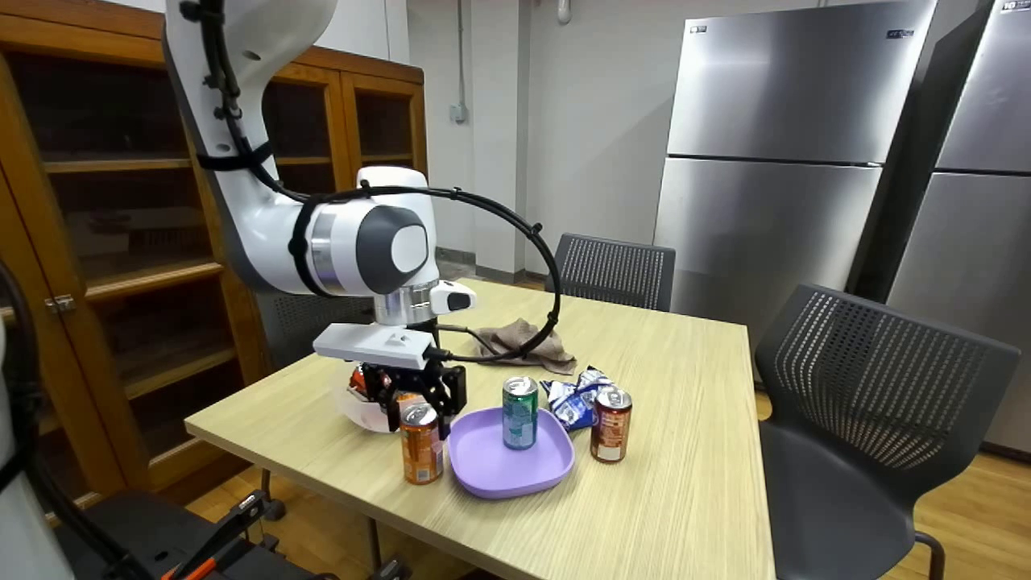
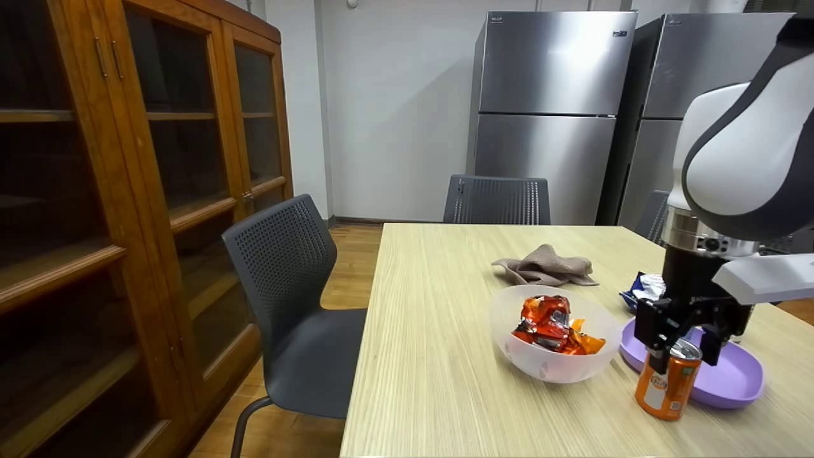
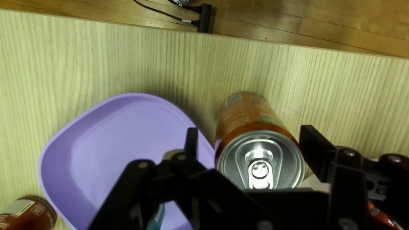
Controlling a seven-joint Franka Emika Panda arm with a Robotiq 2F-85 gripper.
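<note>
While my jaws stand wide apart around the top of an orange can (image 3: 257, 143), I have hold of nothing: the wrist view shows a gap between the can and one fingertip (image 3: 191, 140), and the opposite one is so close that I cannot tell whether it touches. This can stands upright on the table (image 2: 432, 356), near the table's edge and just beside a purple plate (image 3: 127, 134). Upright in that plate is a green can (image 1: 519, 415), seen in an exterior view, where a reddish-brown can (image 1: 611, 427) stands on the table near the plate's rim, next to a blue-and-white packet (image 1: 570, 405). On the other side of the orange can sits a translucent bowl (image 2: 550, 369) holding shiny red and orange packets (image 2: 550, 324). Farther back on the table lies a crumpled brown cloth (image 2: 548, 268). Around the table are dark grey chairs (image 2: 289, 280), and past it I see a wooden cabinet (image 2: 146, 219) with glass doors and two steel refrigerators (image 2: 547, 149).
</note>
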